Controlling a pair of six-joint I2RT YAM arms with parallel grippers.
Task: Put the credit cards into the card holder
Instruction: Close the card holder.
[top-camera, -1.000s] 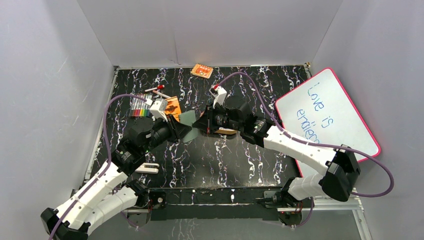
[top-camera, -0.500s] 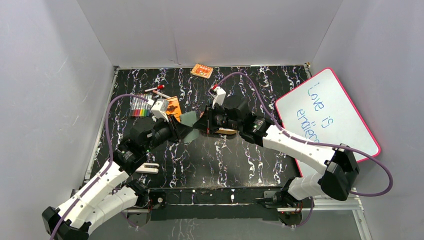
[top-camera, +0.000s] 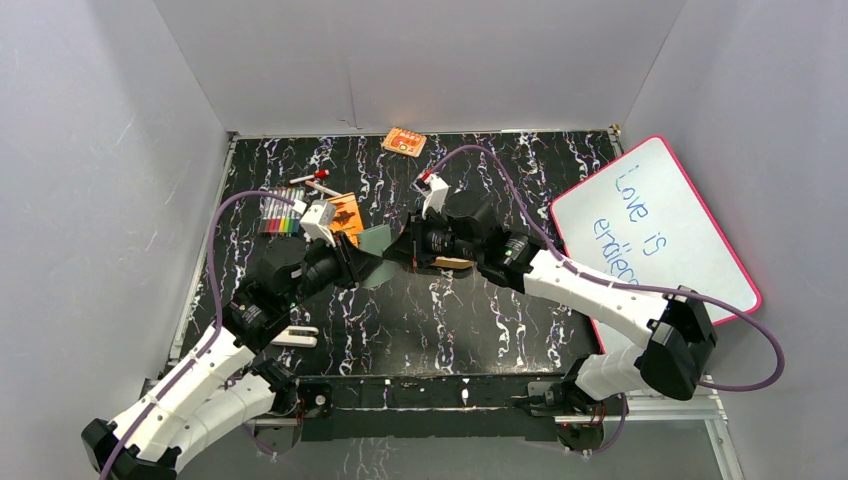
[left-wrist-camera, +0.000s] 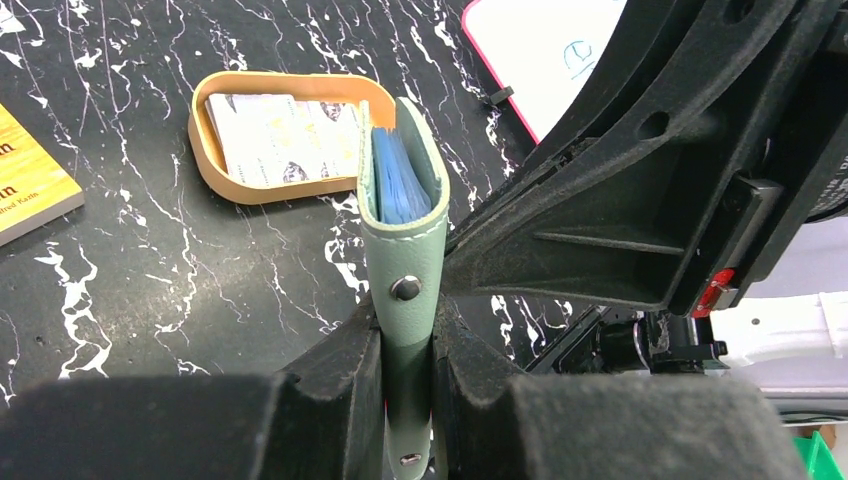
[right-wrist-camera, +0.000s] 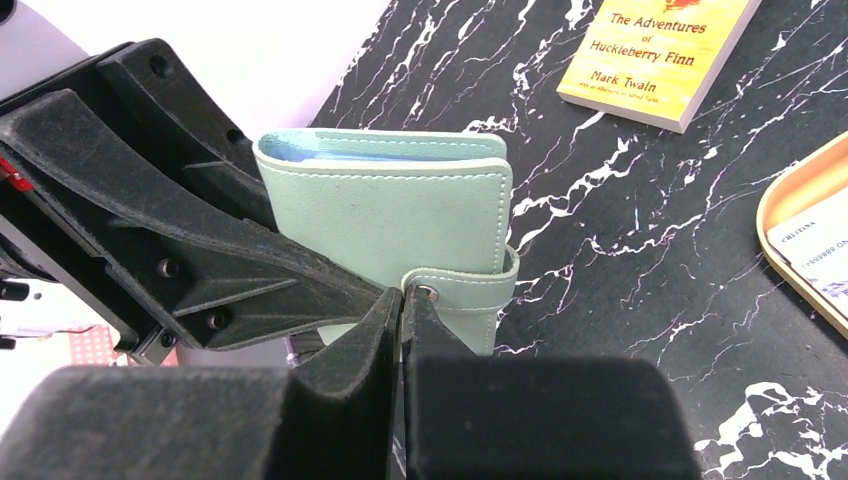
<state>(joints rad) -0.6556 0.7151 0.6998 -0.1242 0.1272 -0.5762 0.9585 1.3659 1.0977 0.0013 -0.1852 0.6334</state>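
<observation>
My left hand (left-wrist-camera: 405, 340) is closed narrow on the lower end of the card holder (left-wrist-camera: 400, 215), holding it upright above the desk (left-wrist-camera: 150, 270). My right hand (right-wrist-camera: 405, 300) is pinched on its snap tab (right-wrist-camera: 465, 290). The holder looks light and soft enough to flex and twist, so I would peel the tab gently against the left's firm hold near the stitched edge. The credit cards (left-wrist-camera: 275, 135) lie in the tan tray (left-wrist-camera: 197, 145) just behind; thin, stiff and slick, they are best taken by an edge.
</observation>
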